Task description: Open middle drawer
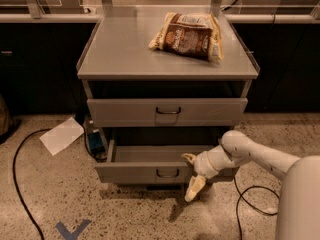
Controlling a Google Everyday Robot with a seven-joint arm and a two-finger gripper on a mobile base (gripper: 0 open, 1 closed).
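Observation:
The middle drawer point(140, 173) is a low grey drawer pulled partly out of the grey cabinet, and its shallow tray point(150, 153) shows. Its small dark wire handle point(167, 173) is at the centre of the front panel. My gripper point(192, 174) is at the drawer's front, just right of the handle, on a white arm point(250, 154) coming from the lower right. Its tan fingers are spread: one fingertip point(189, 158) is over the front's top edge and the other point(194, 189) hangs down in front of the panel. The drawer above point(167, 111) is shut.
A brown snack bag point(187, 34) lies on the cabinet top point(120, 49). A white sheet point(62, 135) and a blue object point(95, 141) are on the floor left of the cabinet. Black cables point(20, 184) run at left and right. Blue tape point(72, 230) marks the floor.

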